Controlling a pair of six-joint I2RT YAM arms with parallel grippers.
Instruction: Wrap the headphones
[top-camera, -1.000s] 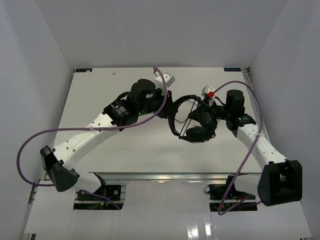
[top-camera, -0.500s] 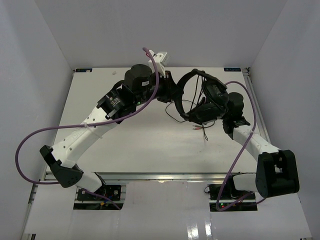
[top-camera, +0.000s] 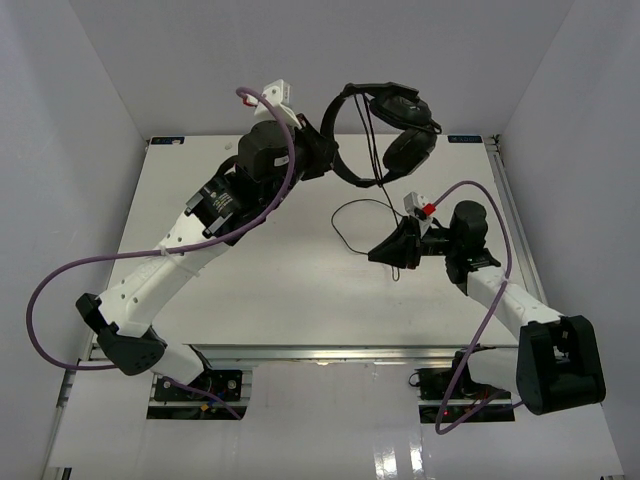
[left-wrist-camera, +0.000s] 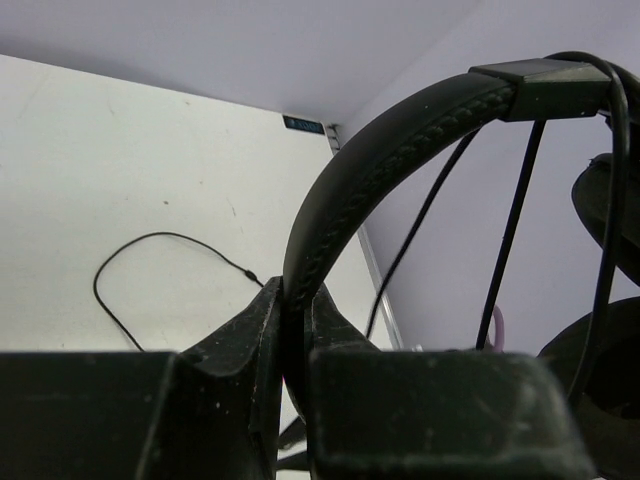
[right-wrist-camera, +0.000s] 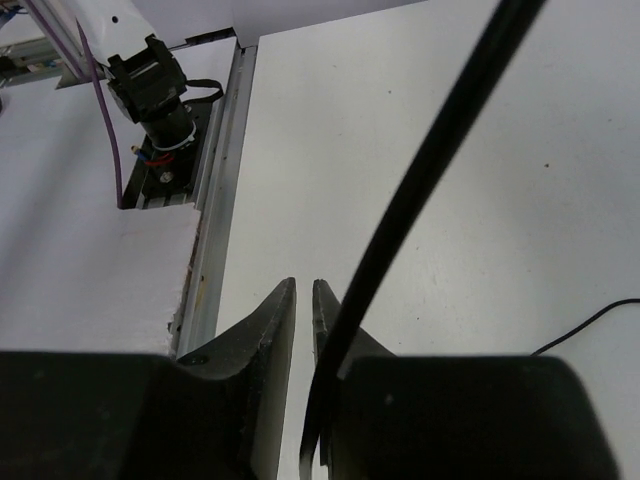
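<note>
The black headphones hang high over the table's back edge. My left gripper is shut on the headband, which stands pinched between its jaws. Both earcups dangle to the right, free of the table. The thin black cable drops from them, loops on the table and runs to my right gripper. In the right wrist view the cable crosses the right finger and enters the slit lower down. The right gripper's jaws are almost shut, with a thin gap at the tips.
Purple robot cables arc off both arms. White walls close in the table at the left, back and right. A metal rail runs along the near edge, with the left arm's base beside it.
The left arm has lifted the headphones up and back, off the table. The right gripper has come away from the earcups, moved a little sideways and now sits on the cable.
</note>
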